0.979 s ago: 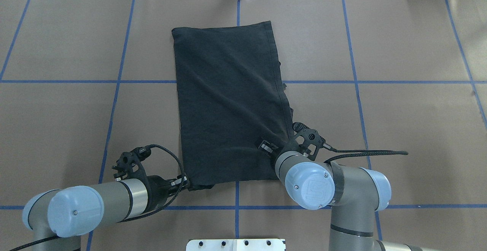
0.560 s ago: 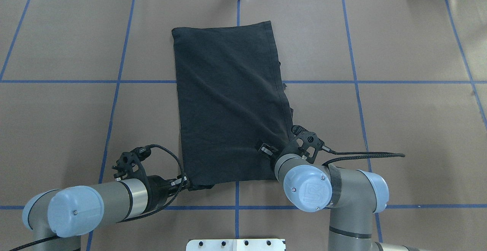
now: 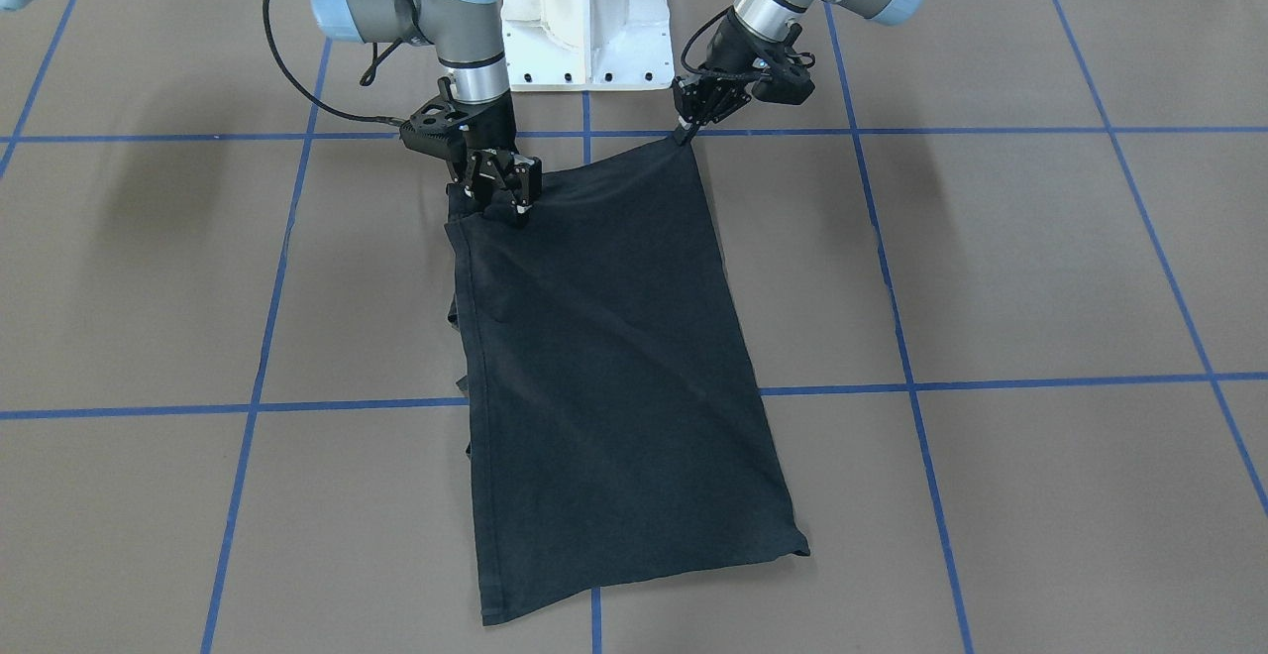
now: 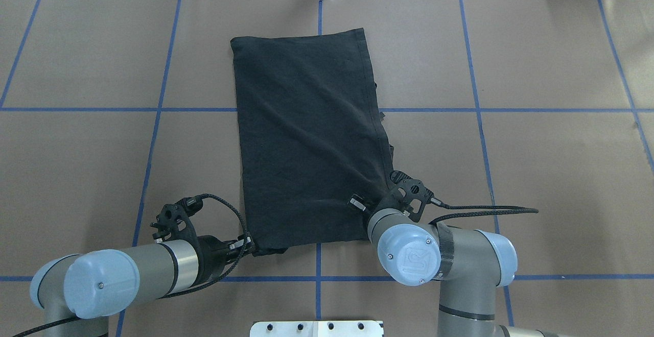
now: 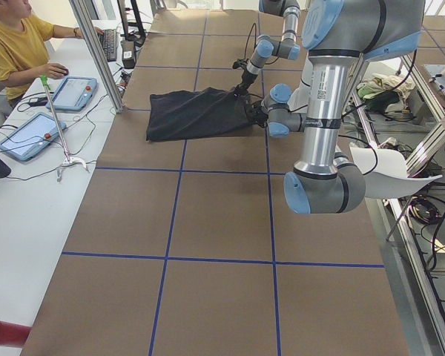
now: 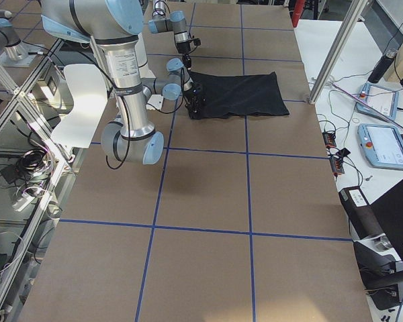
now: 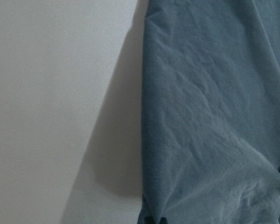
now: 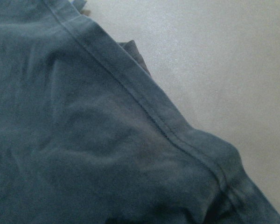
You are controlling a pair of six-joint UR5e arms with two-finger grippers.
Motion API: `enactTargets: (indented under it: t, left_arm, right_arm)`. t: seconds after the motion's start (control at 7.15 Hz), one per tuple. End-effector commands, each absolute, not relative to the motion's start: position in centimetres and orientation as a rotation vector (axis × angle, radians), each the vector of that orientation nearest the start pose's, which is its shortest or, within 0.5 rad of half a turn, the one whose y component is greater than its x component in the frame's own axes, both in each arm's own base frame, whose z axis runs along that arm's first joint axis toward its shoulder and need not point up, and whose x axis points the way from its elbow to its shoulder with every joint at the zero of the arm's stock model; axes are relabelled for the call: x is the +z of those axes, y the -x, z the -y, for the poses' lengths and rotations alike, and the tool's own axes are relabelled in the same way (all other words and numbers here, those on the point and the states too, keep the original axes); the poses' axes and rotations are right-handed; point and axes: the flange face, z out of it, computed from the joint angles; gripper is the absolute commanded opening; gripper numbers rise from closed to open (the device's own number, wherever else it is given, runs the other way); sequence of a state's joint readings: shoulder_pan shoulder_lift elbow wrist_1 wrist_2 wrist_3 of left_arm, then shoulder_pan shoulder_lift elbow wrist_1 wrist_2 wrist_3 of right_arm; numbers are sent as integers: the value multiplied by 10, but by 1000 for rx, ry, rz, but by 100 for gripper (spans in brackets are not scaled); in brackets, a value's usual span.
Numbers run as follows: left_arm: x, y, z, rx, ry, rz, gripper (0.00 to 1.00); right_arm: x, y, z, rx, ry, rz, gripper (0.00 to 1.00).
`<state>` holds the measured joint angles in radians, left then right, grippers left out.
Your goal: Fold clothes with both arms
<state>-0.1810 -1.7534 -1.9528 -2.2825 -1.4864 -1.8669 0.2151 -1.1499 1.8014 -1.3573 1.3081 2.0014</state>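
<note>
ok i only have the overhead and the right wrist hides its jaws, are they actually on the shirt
Observer: Not yet. The front-facing view shows the right jaws still closing on the T-shirt at its robot-side corner, on the hemmed edge.
Operator: and the left jaws, is that corner lying flat
Observer: No. The left jaws pinch the other robot-side corner, and the front-facing view shows it drawn up into a small peak.
Operator: any daylight under it
Observer: Seemingly. The left wrist view shows a shadow on the table beside the cloth edge.

T-shirt: one
Arms: two, left arm and right arm
Claws: two, left claw and right claw
Person: one
</note>
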Motion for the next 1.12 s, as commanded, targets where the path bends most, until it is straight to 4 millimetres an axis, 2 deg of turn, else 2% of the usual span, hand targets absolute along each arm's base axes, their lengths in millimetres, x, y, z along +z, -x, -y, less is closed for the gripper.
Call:
enactTargets:
  t: [0.0,0.42,0.7,0.84,0.98]
  left_arm:
    - [304,-498,235,-464,1,-1291,0]
    - [303,-498,235,-463,1,-1294,0]
    - [294,-492,234,-459,7,-1312,0]
    - [282,-485,230,-439,32,-1338,0]
    - [275,-477,228,-432,38,-1355,0]
  right_arm:
    - [294,576,290,747,-150,916,0]
    - [282,572,297,767,-154,937,0]
    - [262,547,303,779,-156,989,0]
    - [251,533,299,781,-155,994,0]
    - [231,515,267,740,-129,990,0]
